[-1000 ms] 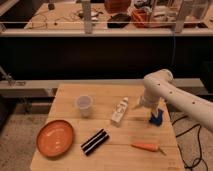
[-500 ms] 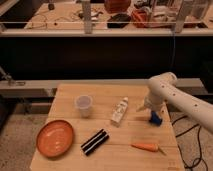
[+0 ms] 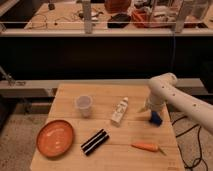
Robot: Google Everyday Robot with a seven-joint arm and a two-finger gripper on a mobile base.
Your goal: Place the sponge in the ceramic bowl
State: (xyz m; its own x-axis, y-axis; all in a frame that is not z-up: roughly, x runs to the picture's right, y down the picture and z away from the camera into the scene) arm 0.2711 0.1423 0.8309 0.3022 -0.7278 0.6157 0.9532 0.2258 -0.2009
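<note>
The sponge (image 3: 156,119) is a small dark-blue chunk near the right edge of the wooden table. My gripper (image 3: 152,112) comes down from the white arm on the right, and its tip is right at the sponge, on its upper left side. It is not holding the sponge. The ceramic bowl (image 3: 55,138) is a wide orange dish at the table's front left corner, far from the gripper. Nothing is in it.
Between sponge and bowl lie a white tube-like bottle (image 3: 119,111), a translucent plastic cup (image 3: 83,106) and two black bars (image 3: 95,141). An orange carrot (image 3: 146,147) lies in front of the sponge. A shelf with clutter runs behind the table (image 3: 115,95).
The arm's elbow has shifted slightly to the right over the last second. The sponge stays at the same spot on the table, with the gripper end still at it.
</note>
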